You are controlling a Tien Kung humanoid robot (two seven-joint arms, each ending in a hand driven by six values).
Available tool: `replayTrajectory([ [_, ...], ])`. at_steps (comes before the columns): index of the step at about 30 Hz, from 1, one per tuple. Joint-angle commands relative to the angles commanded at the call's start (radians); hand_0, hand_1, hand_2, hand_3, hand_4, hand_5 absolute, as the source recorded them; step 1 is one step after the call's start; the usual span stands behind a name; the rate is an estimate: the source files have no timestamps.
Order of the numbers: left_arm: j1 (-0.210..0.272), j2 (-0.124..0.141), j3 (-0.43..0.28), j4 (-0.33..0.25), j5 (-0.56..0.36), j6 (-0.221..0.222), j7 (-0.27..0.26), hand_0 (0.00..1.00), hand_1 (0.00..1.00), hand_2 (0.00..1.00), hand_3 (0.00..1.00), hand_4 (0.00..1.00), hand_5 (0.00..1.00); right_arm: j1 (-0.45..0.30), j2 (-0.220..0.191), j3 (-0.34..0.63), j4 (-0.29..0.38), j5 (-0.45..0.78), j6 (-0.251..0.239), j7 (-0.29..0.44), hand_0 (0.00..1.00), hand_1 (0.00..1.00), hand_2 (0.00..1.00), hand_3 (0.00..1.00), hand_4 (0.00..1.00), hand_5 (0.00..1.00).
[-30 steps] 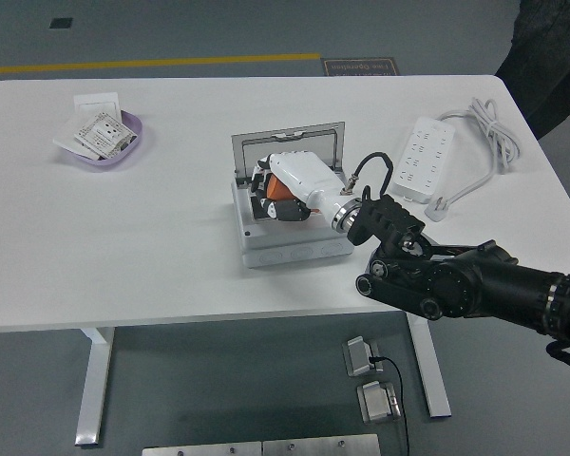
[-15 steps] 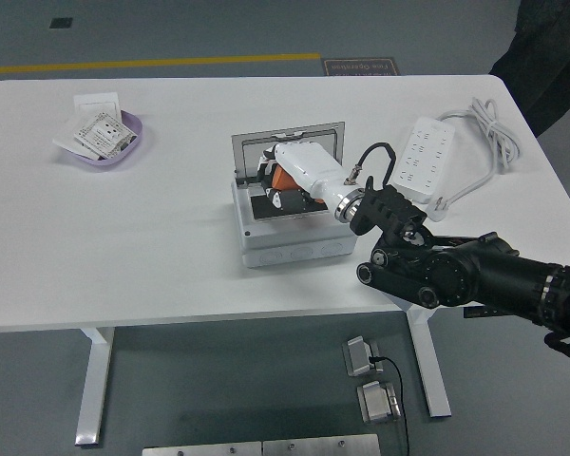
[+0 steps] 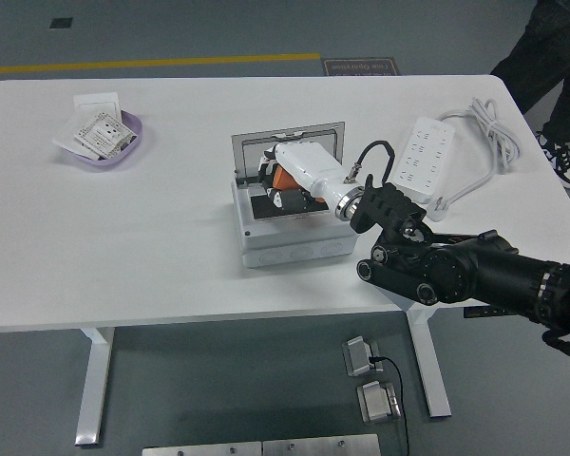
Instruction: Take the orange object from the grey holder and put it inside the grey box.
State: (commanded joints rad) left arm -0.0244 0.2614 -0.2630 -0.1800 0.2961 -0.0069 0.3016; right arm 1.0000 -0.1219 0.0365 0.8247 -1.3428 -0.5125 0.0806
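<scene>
A light grey box (image 3: pixel 290 242) stands at the middle of the table with its lid (image 3: pixel 287 136) raised at the back. My right hand (image 3: pixel 269 180), white at the end of the black arm, reaches in from the lower right and hangs over the box's open top. Its fingers are curled around a small orange object (image 3: pixel 283 179), held just above the dark inside of the box. The hand hides most of the box's inside, so I cannot make out the grey holder. My left arm does not show.
A purple bowl (image 3: pixel 100 141) of paper packets sits at the far left, a white card (image 3: pixel 97 101) behind it. A white power strip (image 3: pixel 426 158) with its cable (image 3: pixel 489 133) lies right of the box. A person's legs (image 3: pixel 551 57) stand at the top right corner.
My right hand has moved a little toward the lid with the orange object in it, then held still. The person at the top right has shifted; a shoe now shows.
</scene>
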Motion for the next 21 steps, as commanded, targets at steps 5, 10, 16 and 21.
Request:
replayTrajectory([
  [5, -0.003, -0.002, 0.018, 0.0, -0.013, -0.001, -0.002, 0.697, 0.742, 0.719, 0.838, 0.737, 0.198, 0.0, 0.003, 0.009, -0.002, -0.005, 0.014, 0.005, 0.209, 0.267, 0.504, 0.48, 0.468, 0.002],
  [10, -0.006, -0.004, 0.032, 0.0, -0.024, -0.003, -0.005, 0.697, 0.742, 0.718, 0.838, 0.737, 0.196, -0.001, 0.005, 0.01, -0.002, -0.009, 0.024, 0.009, 0.236, 0.317, 0.552, 0.617, 0.625, 0.092],
  [16, -0.007, -0.004, 0.033, 0.0, -0.02, -0.005, -0.004, 0.697, 0.739, 0.716, 0.835, 0.735, 0.192, -0.001, 0.004, 0.009, -0.004, -0.016, 0.029, 0.011, 0.252, 0.343, 0.54, 0.626, 0.744, 0.34],
  [21, -0.007, -0.005, 0.043, 0.0, -0.027, -0.006, -0.007, 0.697, 0.736, 0.713, 0.834, 0.732, 0.187, -0.002, 0.004, 0.014, -0.005, -0.024, 0.037, 0.013, 0.332, 0.372, 0.536, 0.625, 0.838, 0.35],
])
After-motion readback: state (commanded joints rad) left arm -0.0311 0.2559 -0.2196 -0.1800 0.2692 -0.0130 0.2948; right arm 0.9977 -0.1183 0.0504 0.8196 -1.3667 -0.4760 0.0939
